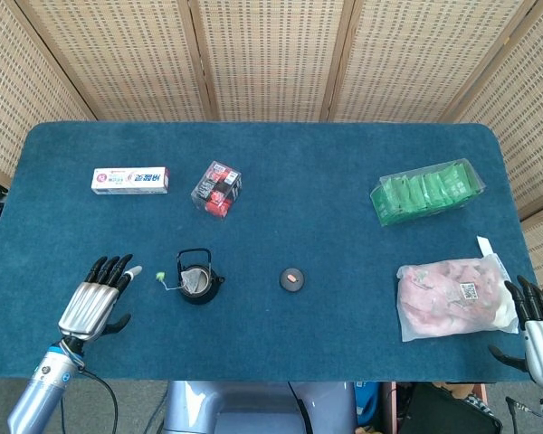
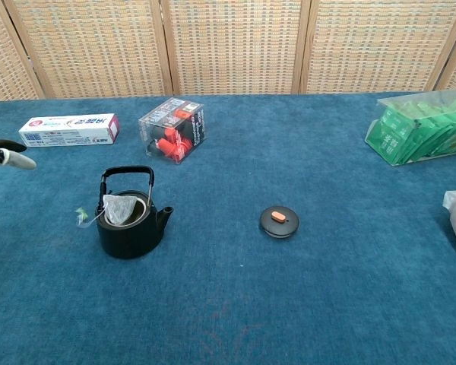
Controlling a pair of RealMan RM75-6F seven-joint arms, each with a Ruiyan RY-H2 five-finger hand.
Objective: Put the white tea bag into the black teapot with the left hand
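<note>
Sitting inside the open mouth of the black teapot (image 2: 131, 221), the white tea bag (image 2: 119, 208) looks placed, so I judge the drop itself finished and the step in hand to be the release and retreat. The left hand (image 1: 92, 306) hovers near the table's front-left corner, well apart from the pot, its fingers spread and holding nothing; in the chest view only its fingertips (image 2: 7, 157) show at the left edge. The bag is a pale, crumpled, translucent pouch leaning against the pot's rim under the upright handle, and its string runs over the rim to a small green tag (image 2: 81, 215) just beside the pot on the left. Any next move probably calls for no more than drawing the left arm clear without snagging that string. The right hand (image 1: 538, 327) hovers at the front-right corner beside the pink packet (image 1: 452, 296), fingers apart and empty.
</note>
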